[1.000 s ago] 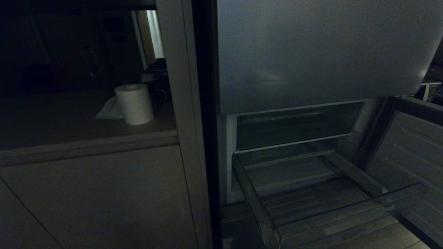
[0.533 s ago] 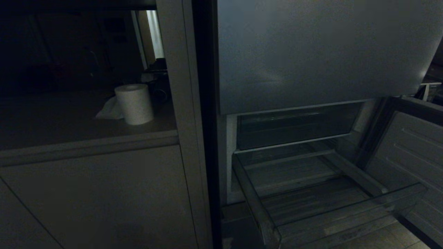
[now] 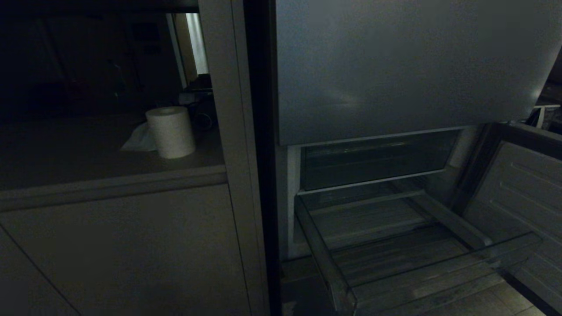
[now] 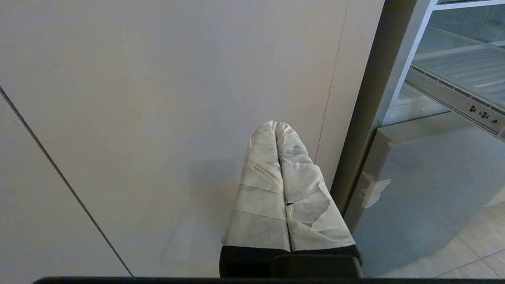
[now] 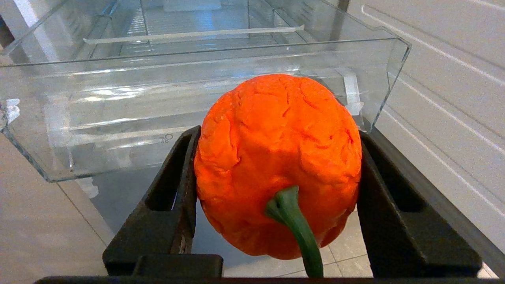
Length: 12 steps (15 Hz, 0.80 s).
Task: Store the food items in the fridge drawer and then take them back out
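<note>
In the head view you see the fridge drawer (image 3: 395, 263) pulled out below the closed upper fridge door (image 3: 395, 66), its ribbed floor showing no food. A paper towel roll (image 3: 171, 131) stands on the counter (image 3: 88, 153) to the left, near its front edge. Neither arm shows here.

In the left wrist view your left gripper (image 4: 277, 127) hangs parked in front of a pale cabinet panel (image 4: 158, 98), its 2 cloth-wrapped fingers pressed together on nothing.

In the right wrist view your right gripper (image 5: 276, 169) clamps an orange-red bell pepper (image 5: 278, 157) between its black fingers, green stem towards the camera. The pepper sits just outside the drawer's clear front lip (image 5: 197, 110), not yet over the bin.

You look to be on the storing step, 1 item in hand. Next, I judge, you need to lift the pepper over that front lip, bring it above the ribbed floor, lower it, then spread the fingers. Watch the lip: the pepper is wide and could catch it.
</note>
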Available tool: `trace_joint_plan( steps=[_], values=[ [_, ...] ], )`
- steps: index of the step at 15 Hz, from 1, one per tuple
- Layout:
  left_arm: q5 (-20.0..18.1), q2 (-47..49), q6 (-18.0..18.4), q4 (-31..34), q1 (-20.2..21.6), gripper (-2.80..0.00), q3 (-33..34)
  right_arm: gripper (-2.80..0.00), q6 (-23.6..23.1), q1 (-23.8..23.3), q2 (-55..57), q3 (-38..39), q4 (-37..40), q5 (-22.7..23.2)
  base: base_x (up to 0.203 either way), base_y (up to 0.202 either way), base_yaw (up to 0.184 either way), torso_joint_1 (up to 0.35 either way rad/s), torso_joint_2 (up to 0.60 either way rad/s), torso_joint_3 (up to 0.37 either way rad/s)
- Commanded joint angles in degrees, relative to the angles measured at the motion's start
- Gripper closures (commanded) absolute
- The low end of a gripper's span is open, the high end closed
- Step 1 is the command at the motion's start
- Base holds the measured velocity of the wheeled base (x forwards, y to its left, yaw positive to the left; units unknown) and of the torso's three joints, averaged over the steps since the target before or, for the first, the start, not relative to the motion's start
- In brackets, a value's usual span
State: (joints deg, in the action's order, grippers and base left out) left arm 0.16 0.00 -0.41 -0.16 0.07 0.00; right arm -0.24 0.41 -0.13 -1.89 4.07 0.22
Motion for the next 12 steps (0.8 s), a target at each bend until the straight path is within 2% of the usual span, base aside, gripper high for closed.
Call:
trace_joint_plan(
  steps=[1, 10, 12],
  values=[
    [0.02, 0.0, -0.02, -0.02, 0.01, 0.0, 0.0, 0.0, -0.02, 0.02, 0.05, 0.04, 0.06, 0.04, 0.0, 0.0, 0.0, 0.0, 0.0, 0.0],
    [0.02, 0.0, -0.02, -0.02, 0.01, 0.0, 0.0, 0.0, -0.02, 0.02, 0.05, 0.04, 0.06, 0.04, 0.0, 0.0, 0.0, 0.0, 0.0, 0.0],
    [0.02, 0.0, -0.02, -0.02, 0.01, 0.0, 0.0, 0.0, -0.02, 0.02, 0.05, 0.04, 0.06, 0.04, 0.002, 0.006, -0.088, 0.002, 0.0, 0.004]
  ],
)
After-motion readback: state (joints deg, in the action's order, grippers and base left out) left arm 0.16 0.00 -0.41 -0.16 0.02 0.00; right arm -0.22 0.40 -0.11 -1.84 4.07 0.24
